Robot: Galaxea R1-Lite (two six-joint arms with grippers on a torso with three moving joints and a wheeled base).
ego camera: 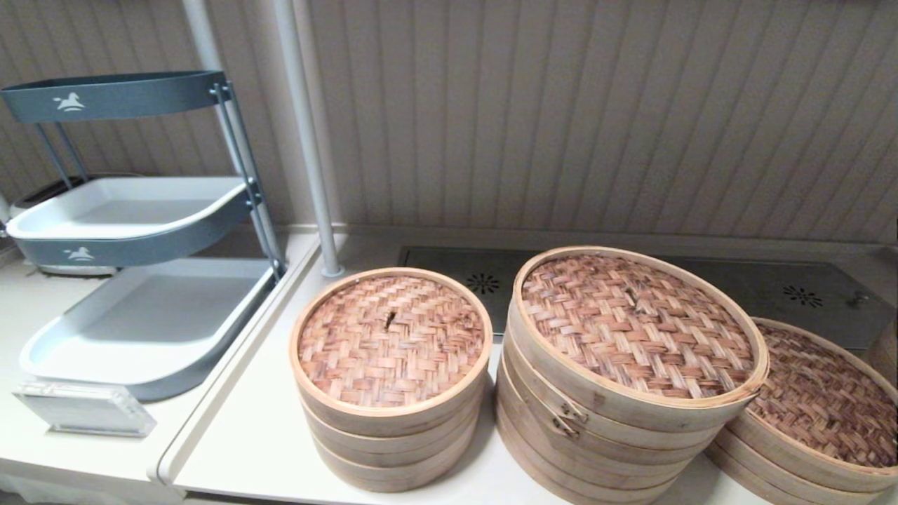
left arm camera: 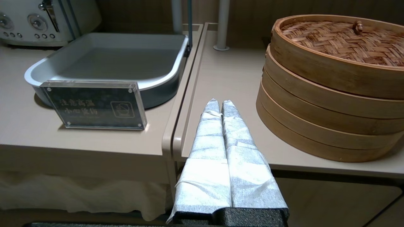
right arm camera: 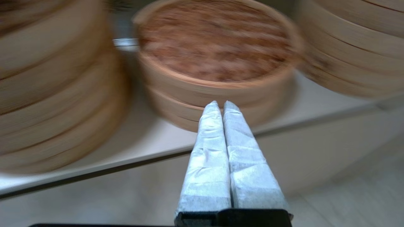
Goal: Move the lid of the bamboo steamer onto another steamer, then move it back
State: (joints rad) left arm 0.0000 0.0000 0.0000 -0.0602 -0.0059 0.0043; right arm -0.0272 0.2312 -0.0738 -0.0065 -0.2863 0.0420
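On the pale counter [ego camera: 238, 435]: four bamboo steamer stacks.
The large reddish-brown woven bamboo steamer lid [ego camera: 635, 330] tops the tall middle stack; the wide low steamer [ego camera: 821, 421] sits at lower right. Left hand [left arm camera: 220, 105] and right hand [right arm camera: 221, 107] have fingers pressed together, holding nothing.

So on the tabletop [ego camera: 238, 435] there are four steamer stacks in a row: the narrower stack [ego camera: 391, 379] on the left, the tall stack [ego camera: 617, 421] in the middle with the bamboo steamer lid [ego camera: 635, 330] on top, another steamer [ego camera: 814, 421] tucked just behind its right side, and one more at the far right. A tiered tray rack [ego camera: 140, 231] stands off left, with a small sign [ego camera: 84, 407] in front of it.
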